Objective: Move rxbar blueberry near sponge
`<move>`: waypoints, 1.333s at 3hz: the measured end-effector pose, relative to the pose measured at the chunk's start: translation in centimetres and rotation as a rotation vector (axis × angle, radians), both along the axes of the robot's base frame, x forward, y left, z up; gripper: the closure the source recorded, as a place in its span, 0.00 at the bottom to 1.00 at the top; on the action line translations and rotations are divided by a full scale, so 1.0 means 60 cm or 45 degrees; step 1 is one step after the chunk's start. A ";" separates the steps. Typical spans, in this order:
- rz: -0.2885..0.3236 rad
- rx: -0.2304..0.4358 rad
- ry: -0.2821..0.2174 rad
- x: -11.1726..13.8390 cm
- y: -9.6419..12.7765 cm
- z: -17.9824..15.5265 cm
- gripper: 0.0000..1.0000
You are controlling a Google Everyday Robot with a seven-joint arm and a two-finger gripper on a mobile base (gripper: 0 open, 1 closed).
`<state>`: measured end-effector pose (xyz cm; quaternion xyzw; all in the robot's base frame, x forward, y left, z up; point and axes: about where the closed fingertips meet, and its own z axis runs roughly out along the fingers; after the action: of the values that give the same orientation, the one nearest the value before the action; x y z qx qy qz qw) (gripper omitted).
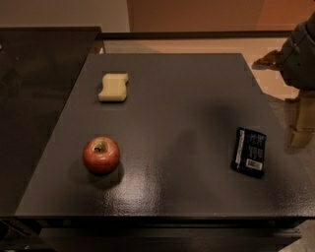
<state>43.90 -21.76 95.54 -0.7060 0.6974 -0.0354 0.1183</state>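
The rxbar blueberry lies flat on the right side of the dark grey table, a black wrapper with a white barcode label and a white edge strip. The sponge, pale cream with pinched sides, lies at the far left of the table. My gripper is at the right edge of the camera view, off the table's right side, to the right of the bar and apart from it. It holds nothing that I can see.
A red apple stands at the front left of the table. A darker counter adjoins the table on the left. An orange-brown wall runs behind.
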 end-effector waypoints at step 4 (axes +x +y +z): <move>0.527 -0.030 0.077 -0.005 -0.025 -0.098 0.00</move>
<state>43.61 -23.28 89.66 -0.8363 0.5401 0.0028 0.0937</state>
